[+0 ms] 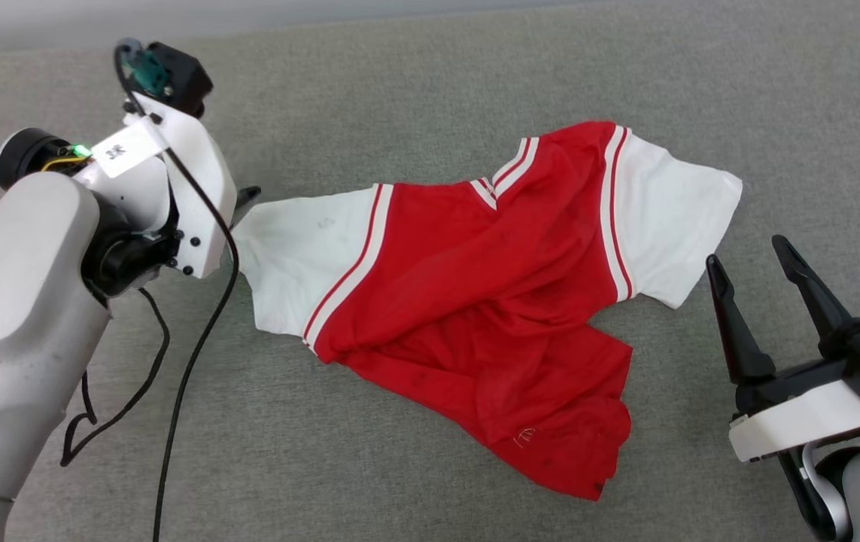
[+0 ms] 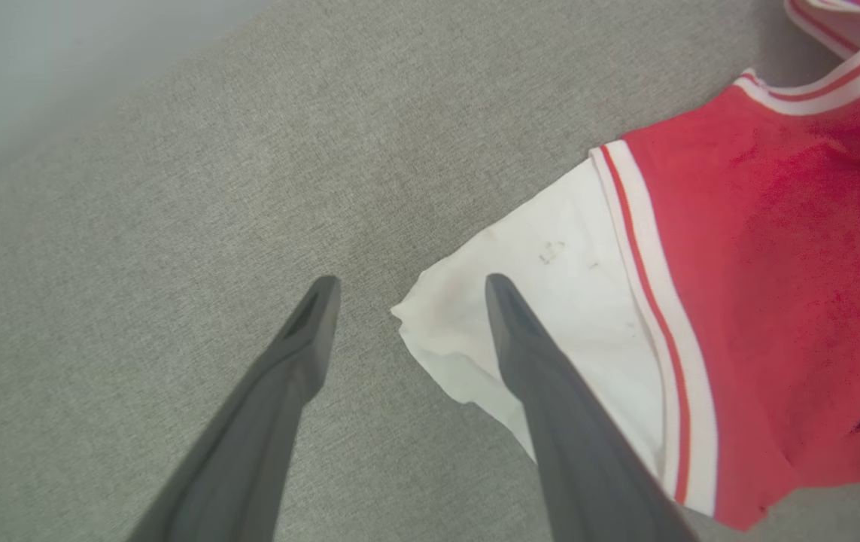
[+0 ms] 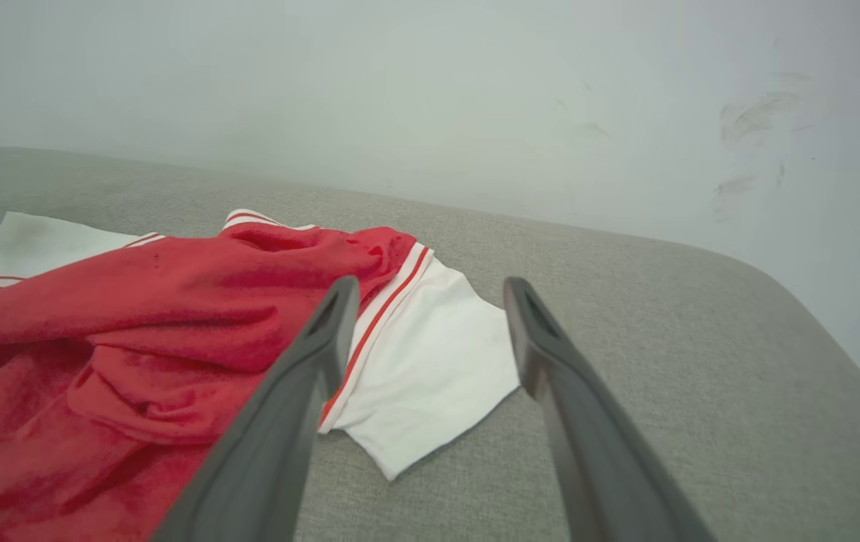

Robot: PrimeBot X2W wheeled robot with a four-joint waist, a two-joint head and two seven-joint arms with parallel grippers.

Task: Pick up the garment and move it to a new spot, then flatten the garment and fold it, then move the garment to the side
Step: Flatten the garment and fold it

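Right gripper (image 1: 747,251) nearest, fingers apart, empty, just beside the right white sleeve. Garment (image 1: 475,286) lies crumpled mid-bench (image 1: 399,90), 2 sleeves spread out, red hem bunched toward the robot. Left gripper (image 2: 411,280) farther out, fingers apart, left sleeve's corner between them, unclamped.

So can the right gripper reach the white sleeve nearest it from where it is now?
Probably yes. The right gripper stands open just beside that white sleeve, which lies uncovered on the grey fabric surface with nothing between them.
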